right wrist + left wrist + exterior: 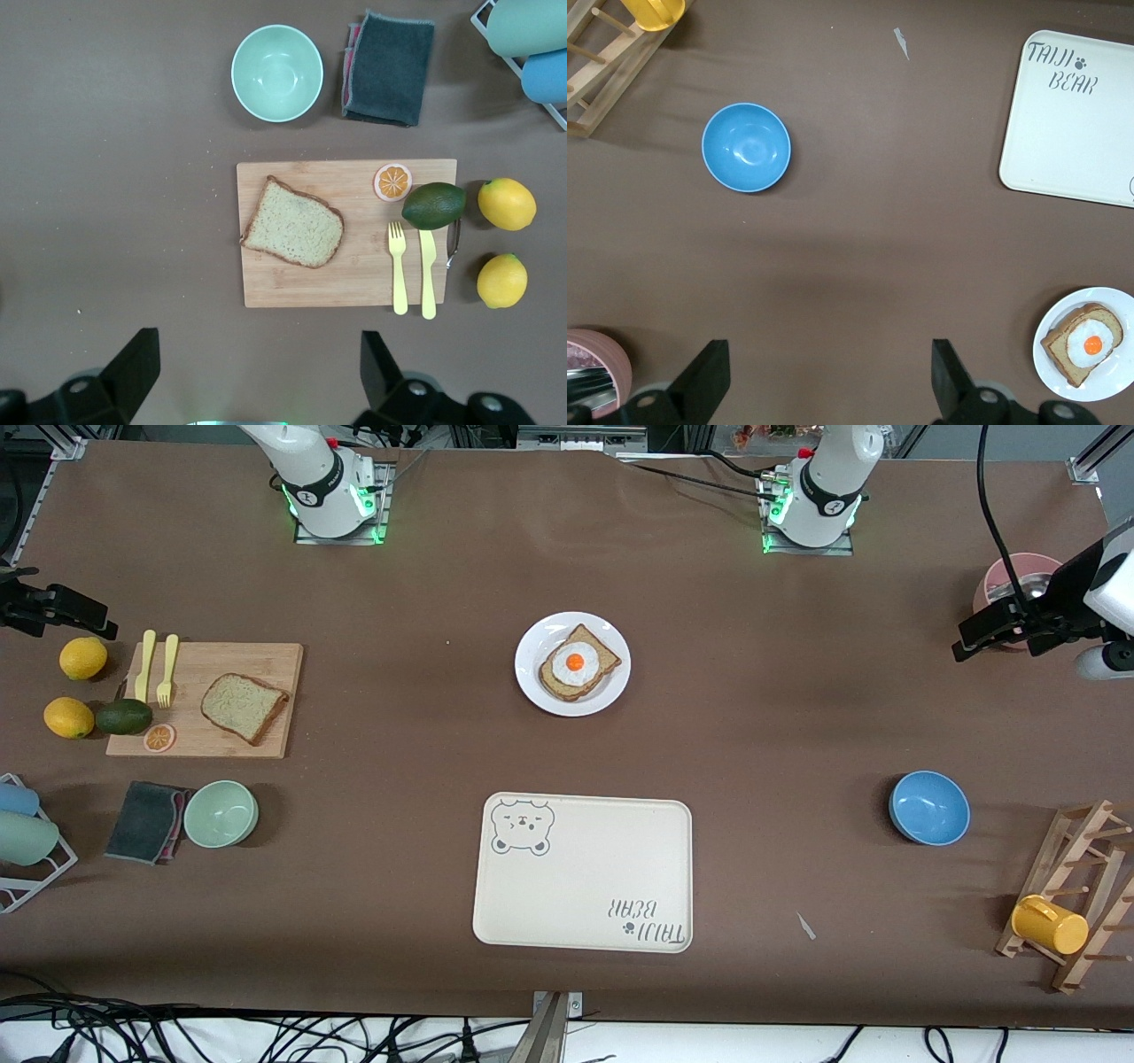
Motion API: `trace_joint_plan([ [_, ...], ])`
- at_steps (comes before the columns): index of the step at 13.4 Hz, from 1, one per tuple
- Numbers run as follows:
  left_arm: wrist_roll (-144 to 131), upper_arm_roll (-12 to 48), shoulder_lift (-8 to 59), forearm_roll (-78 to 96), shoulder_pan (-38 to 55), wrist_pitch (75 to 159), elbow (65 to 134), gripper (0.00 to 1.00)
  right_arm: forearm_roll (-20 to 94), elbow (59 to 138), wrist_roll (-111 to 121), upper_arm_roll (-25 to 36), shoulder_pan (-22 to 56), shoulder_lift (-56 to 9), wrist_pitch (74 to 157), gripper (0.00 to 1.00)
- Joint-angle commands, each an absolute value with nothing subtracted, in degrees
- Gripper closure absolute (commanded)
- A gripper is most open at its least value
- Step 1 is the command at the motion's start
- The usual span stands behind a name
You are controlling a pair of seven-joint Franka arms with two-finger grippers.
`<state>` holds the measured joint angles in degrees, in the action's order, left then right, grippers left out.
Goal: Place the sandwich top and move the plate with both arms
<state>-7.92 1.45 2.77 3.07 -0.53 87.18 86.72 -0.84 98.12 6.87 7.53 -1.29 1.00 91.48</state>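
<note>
- Bread, the sandwich top [293,223], lay untouched on the cutting board [354,283], ready for pickup.
- Right gripper [257,376] hovered over it, jaws wide.
- Left gripper [828,381] waited, spread, high at its table end.
- Plate [532,682] held egg toast [578,662], awaiting its top.

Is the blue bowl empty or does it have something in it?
Empty. The blue bowl sits upright on the table, and the left wrist view looks straight into it: only its bare blue inside shows.

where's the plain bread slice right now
The plain speckled tan bread slice lies flat on the bamboo cutting board toward the right arm's end of the table, beside the yellow plastic fork.
</note>
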Motion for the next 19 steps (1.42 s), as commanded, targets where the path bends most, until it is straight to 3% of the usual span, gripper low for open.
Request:
trace_joint_plan([
  [1, -7.47, 1.67, 2.46, 4.66, -0.79, 85.96, 85.96, 0.0, -1.76, 96.77, 7.29, 7.38, -1.05, 0.09, 90.44, 0.0],
  [19, -7.47, 1.67, 2.37, 4.75, -0.79, 85.87, 85.96, 0.0, -1.06, 97.38, 6.42, 7.3, -0.62, -3.68, 87.65, 0.0],
])
